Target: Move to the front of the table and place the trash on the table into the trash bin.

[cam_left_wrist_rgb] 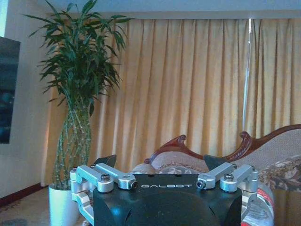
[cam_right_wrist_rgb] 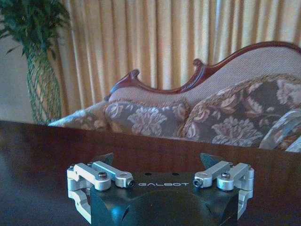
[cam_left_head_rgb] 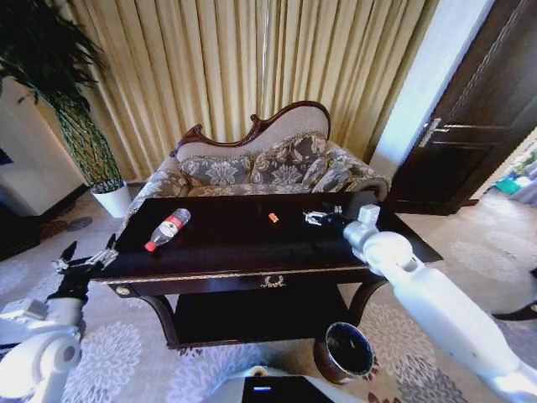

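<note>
The dark glossy table (cam_left_head_rgb: 235, 248) stands in front of me, with a gold emblem on its front rail. On its left part lies a clear plastic bottle (cam_left_head_rgb: 168, 227) with a red label and cap; the bottle (cam_left_wrist_rgb: 259, 207) also shows close beside my left gripper in the left wrist view. A tiny orange scrap (cam_left_head_rgb: 273, 218) rests near the table's middle. My right gripper (cam_left_head_rgb: 310, 219) hovers open just above the tabletop (cam_right_wrist_rgb: 47, 150), right of the scrap, its jaws (cam_right_wrist_rgb: 157, 159) spread with nothing between them. Off the table's left end, my left gripper (cam_left_head_rgb: 90, 250) is open (cam_left_wrist_rgb: 161, 162) and empty. The trash bin (cam_left_head_rgb: 345, 352) stands on the floor at the front right.
A patterned sofa (cam_left_head_rgb: 268, 168) with a carved back sits right behind the table, before gold curtains. A tall plant in a white pot (cam_left_head_rgb: 112, 199) is at the back left, a dark door (cam_left_head_rgb: 470, 109) at the right. Patterned carpet surrounds the table.
</note>
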Controlling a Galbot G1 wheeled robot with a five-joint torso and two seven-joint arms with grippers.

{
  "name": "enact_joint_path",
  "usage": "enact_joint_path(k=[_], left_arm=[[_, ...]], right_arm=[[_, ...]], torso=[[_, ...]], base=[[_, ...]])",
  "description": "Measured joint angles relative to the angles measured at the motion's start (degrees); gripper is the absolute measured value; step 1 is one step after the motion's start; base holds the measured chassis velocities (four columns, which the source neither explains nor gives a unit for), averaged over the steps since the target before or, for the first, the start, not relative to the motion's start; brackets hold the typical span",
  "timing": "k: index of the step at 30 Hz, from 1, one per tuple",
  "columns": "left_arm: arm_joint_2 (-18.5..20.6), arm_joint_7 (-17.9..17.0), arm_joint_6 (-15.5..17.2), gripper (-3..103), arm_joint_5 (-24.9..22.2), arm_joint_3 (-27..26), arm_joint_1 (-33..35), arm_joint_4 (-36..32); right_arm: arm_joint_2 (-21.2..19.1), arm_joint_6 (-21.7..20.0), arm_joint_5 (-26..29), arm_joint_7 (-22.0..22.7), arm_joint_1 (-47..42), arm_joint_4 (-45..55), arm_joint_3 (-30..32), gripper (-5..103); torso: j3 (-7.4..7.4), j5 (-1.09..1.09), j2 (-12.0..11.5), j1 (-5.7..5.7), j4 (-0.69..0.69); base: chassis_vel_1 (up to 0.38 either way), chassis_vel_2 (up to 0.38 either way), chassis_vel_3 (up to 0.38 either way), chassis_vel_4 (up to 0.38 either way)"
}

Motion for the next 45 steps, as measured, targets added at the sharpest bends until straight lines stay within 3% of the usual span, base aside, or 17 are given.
enact_joint_path(k=[7,11,17,21,24,28,33,45], left_arm=[[-0.28,-0.15,0.14,100,0.35,-0.22,0.13,0.04],[-0.53,-0.18,0.16,100,0.63,-0.16,-0.02,0.13],[-0.9,-0.2,0.28,100,0.93,-0.25,0.07,0.03],[-0.69,-0.24,0.42,100,0.93,-0.4,-0.02,0.02],[-0.44,-0.32,0.44,100,0.9,-0.48,-0.31,0.6],[-0.52,-0.33,0.4,100,0.9,-0.37,-0.33,1.07],[-0.39,-0.33,0.35,100,0.9,-0.42,-0.3,1.26],[-0.69,-0.3,0.18,100,0.97,-0.33,-0.19,1.36]], right_arm=[[1.11,-0.31,0.53,0.0,7.11,-3.02,-8.75,100],[1.96,-1.1,1.82,0.28,9.75,-3.74,-10.57,100],[5.66,-4.22,3.88,4.03,17.09,-8.0,-16.06,100],[7.08,-7.39,5.72,7.85,18.52,-8.17,-17.16,100],[8.82,-11.41,8.76,13.89,19.92,-7.45,-17.65,100],[10.72,-14.4,11.14,18.39,21.31,-7.38,-18.32,100],[12.33,-15.18,13.07,20.95,22.52,-7.88,-19.96,100],[13.18,-15.12,11.9,21.22,21.79,-10.3,-20.83,100]], torso=[[0.0,-0.01,0.0,0.0,0.0],[0.0,0.0,0.0,0.0,0.0],[0.0,0.0,0.0,0.0,0.01],[0.0,0.0,-0.01,0.0,0.01],[0.0,-0.01,0.0,0.0,0.0],[0.0,-0.01,-0.01,0.0,0.0],[0.0,-0.01,0.0,-0.01,0.0],[0.0,0.0,0.0,-0.01,0.0]], base=[[0.0,0.0,0.0,0.0],[0.0,0.0,0.0,0.0],[0.0,0.0,0.0,0.0],[0.0,0.0,0.0,0.0],[0.0,0.0,0.0,0.0],[0.0,0.0,0.0,0.0],[0.0,0.0,0.0,0.0],[0.0,0.0,0.0,0.0]])
